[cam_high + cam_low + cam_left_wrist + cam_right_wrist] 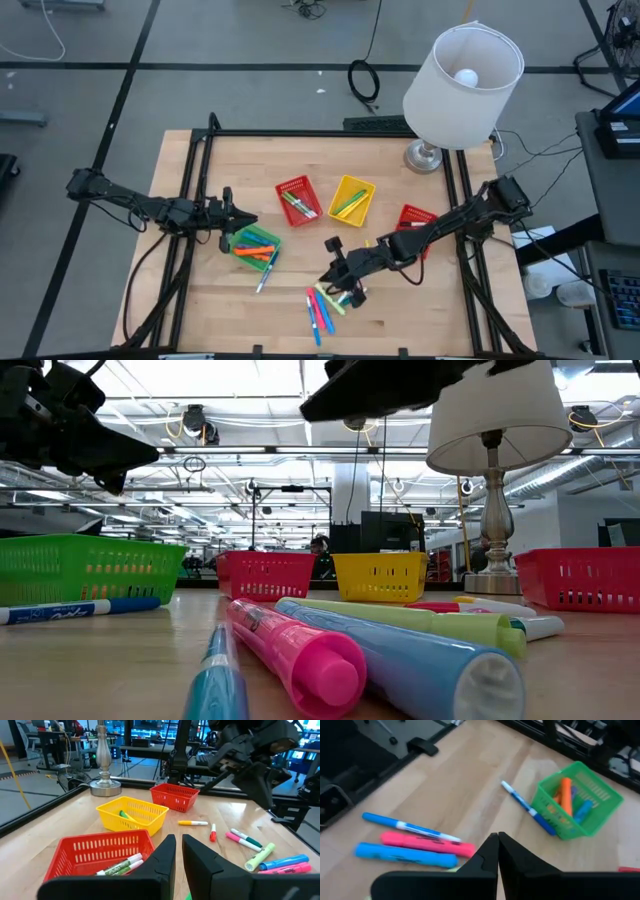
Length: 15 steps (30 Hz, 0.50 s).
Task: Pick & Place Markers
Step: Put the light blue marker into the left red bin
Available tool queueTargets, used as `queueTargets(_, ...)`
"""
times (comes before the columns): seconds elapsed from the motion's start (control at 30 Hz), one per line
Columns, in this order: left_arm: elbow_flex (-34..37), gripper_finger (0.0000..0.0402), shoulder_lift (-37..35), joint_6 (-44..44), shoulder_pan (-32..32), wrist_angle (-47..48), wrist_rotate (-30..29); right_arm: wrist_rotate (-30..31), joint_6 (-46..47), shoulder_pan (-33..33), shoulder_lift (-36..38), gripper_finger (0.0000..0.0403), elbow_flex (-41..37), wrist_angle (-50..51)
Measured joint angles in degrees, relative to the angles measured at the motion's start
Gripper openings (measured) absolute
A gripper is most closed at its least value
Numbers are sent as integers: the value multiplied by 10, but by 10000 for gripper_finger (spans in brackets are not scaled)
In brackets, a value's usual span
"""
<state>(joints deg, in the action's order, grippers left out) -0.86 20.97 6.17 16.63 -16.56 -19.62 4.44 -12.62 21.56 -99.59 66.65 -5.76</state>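
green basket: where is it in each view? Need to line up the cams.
High: green basket left of centre, just right of the left gripper.
Low: far left, on the table.
Left wrist: not in view.
Right wrist: upper right, orange marker inside.
Shared landmark: blue-and-white marker against the basket.

the right claw (497, 851), fingers together, hovers over the worktop (465, 785) above pink, blue and white markers (415, 842); a green basket (577, 800) holds more markers.
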Motion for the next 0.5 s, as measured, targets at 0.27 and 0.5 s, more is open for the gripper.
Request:
queueTargets(0.27, 0, 42, 0, 2, 0, 0, 8, 13, 26, 11, -9, 0, 22, 25)
queueTargets(0.5, -16, 42, 4, 49, 13, 12, 70, 32, 27, 1, -8, 0, 8, 21)
